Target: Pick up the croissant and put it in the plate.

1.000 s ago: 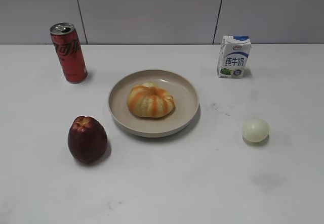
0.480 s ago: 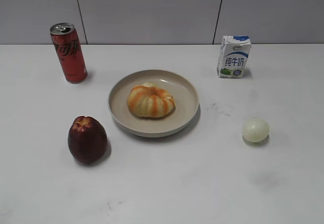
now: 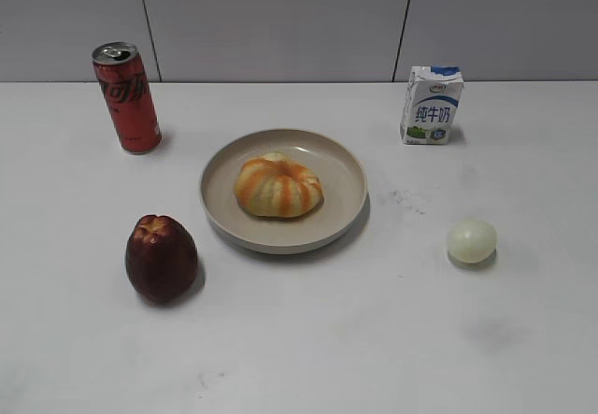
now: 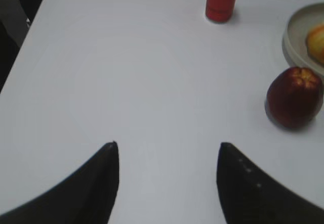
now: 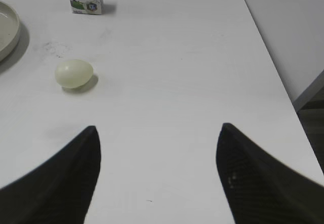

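Croissant [image 3: 277, 186]: lies inside the plate [image 3: 346, 157], a little left of its middle, resting on the plate floor; nothing touches it. Task looks done, judging by this.
Plate: sits flat on the counter [image 3: 392, 339]; taken as landmark for all below.
Risk 1: croissant is domed and light; a claw passing low over the plate could nudge it toward the rim or out. Cause would be a careless retreat or a second reach.
Risk 2: dark red fruit [image 3: 161, 257] stands just off the plate's front-left edge; a left-arm sweep toward the plate could roll it into the rim.
Risk 3: pale ball [image 5: 74, 73] lies to the plate's right, apart from it; round, likely to roll if brushed by the right arm.
Risk 4: red can [image 3: 126, 96] back-left of the plate and milk carton [image 3: 432, 105] back-right are upright and tall for their bases; a knock would tip them.
Left claw [image 4: 167, 158]: well left of the plate, over bare counter, fingers spread wide, holding nothing; aimed forward and down.
Right claw [image 5: 158, 148]: well right of the plate, near the counter's right edge, fingers spread wide, holding nothing.
Arms: neither shows in the exterior view; both appear drawn back clear of the plate.
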You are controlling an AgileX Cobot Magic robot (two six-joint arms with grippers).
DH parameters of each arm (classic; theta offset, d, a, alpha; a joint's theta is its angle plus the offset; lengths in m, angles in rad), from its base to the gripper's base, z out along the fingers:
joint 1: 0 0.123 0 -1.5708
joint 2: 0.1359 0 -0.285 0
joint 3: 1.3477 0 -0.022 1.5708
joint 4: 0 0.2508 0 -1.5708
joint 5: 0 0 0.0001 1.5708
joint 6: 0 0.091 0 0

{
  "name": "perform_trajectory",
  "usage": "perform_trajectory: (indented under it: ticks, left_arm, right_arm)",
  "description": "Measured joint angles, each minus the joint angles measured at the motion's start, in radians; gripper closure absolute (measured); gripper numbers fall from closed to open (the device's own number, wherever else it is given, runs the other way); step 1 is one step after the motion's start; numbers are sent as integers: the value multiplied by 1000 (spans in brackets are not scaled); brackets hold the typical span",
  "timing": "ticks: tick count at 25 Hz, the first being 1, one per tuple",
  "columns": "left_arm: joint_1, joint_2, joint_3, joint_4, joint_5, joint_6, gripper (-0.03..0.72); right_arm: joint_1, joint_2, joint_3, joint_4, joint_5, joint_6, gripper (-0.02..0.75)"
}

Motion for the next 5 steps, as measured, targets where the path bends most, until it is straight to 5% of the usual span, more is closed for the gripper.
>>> perform_trajectory:
  ticks: [5]
  left_arm:
    - [3, -87, 0, -1, 0, 0, 307]
  right_arm:
    - [0, 0, 0, 1, 0, 0, 197]
